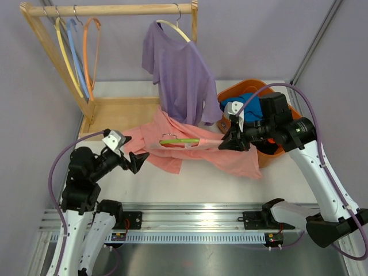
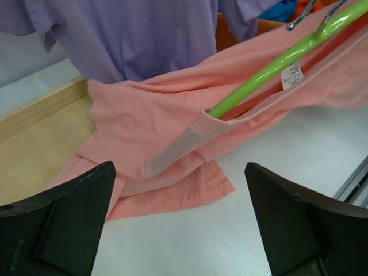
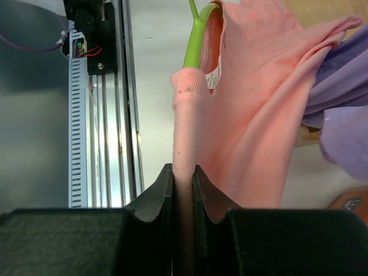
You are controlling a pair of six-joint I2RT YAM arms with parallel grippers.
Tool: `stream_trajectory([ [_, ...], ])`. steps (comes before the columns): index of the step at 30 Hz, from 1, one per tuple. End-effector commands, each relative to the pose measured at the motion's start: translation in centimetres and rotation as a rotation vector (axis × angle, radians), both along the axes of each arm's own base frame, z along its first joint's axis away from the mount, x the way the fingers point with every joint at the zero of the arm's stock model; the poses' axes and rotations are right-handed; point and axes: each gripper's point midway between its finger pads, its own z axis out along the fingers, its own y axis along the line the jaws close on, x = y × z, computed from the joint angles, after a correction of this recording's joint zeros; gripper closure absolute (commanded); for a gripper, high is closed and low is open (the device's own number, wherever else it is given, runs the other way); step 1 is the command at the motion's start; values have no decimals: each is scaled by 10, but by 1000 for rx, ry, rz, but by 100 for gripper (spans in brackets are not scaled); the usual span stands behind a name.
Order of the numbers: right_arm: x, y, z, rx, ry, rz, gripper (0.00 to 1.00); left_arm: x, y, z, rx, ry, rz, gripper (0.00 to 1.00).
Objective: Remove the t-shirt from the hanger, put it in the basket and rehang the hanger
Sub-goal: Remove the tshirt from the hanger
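A pink t-shirt (image 1: 190, 150) on a green hanger (image 1: 179, 141) is stretched across the middle of the table. My right gripper (image 1: 225, 142) is shut on the shirt's right shoulder and holds it up; the wrist view shows pink cloth (image 3: 185, 144) pinched between the jaws, with the hanger's green arm (image 3: 195, 40) beyond. My left gripper (image 1: 138, 159) is open and empty just left of the shirt's left shoulder. In the left wrist view the shirt (image 2: 149, 126) and the hanger (image 2: 270, 69) lie ahead of the open fingers (image 2: 75, 218).
A purple t-shirt (image 1: 181, 75) hangs from the wooden rack (image 1: 109, 10) at the back. Three empty hangers (image 1: 77, 52) hang at the rack's left. An orange basket (image 1: 267, 152) with blue cloth sits at the right. The rack's wooden base (image 1: 118, 112) lies behind the pink shirt.
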Motion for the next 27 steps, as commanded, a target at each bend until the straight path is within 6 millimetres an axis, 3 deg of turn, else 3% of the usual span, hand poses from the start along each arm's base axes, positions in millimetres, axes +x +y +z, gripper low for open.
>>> stream_trajectory([
  [1,-24,-1,15,56,-69,102,100,6,-22,7,94,-125,-203,1],
  [9,-28,4,25,97,-54,129,100,17,-39,-3,135,-93,-351,1],
  [19,-25,12,36,129,3,167,100,24,-49,-20,186,-80,-394,5],
  [23,-25,15,40,142,21,175,100,24,-51,-23,189,-80,-408,17],
  [27,-26,16,41,151,45,180,100,23,-54,-21,171,-86,-415,42],
])
